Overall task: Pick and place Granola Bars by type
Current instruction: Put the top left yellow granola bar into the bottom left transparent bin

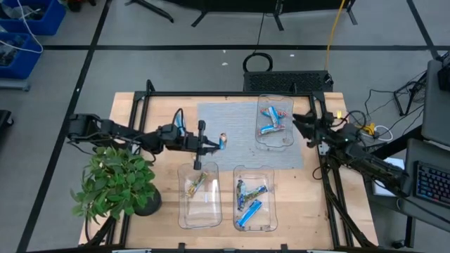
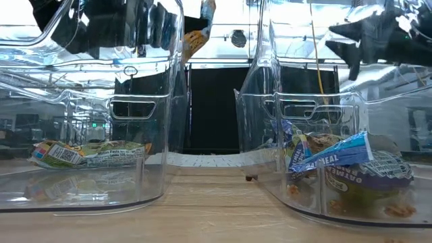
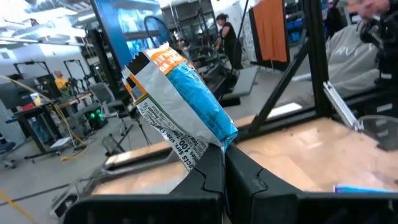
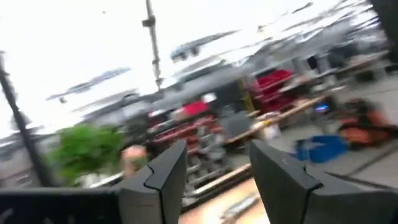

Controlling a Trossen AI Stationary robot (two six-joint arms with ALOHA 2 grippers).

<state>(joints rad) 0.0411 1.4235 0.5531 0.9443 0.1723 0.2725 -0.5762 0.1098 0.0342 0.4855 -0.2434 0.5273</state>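
Observation:
My left gripper [image 1: 215,144] reaches level from the table's left and is shut on a granola bar [image 3: 180,93] with a blue, orange and silver wrapper, held above the left edge of the grey mat [image 1: 242,130]. In the low view the bar [image 2: 196,37] shows high up. My right gripper [image 4: 217,168] stands open with nothing between its fingers at the table's right [image 1: 301,125], beside the far clear tray [image 1: 275,140], which holds blue bars [image 1: 271,121]. The near left tray [image 1: 184,211] holds a tan-green bar [image 1: 197,184]. More blue bars [image 1: 249,207] lie in the near right tray [image 1: 271,218]. My left gripper pinches the bar's silver crimped end [image 3: 198,149] between its two fingertips. The fingers come level from the table's left. The bar sticks out past the fingertips, tilted, its orange end [image 3: 165,59] farthest from them, lifted clear of the table.
A potted plant [image 1: 116,183] stands at the near left, under the left arm. A black frame [image 1: 232,93] runs along the table's far edge. Bare wood lies between the near trays.

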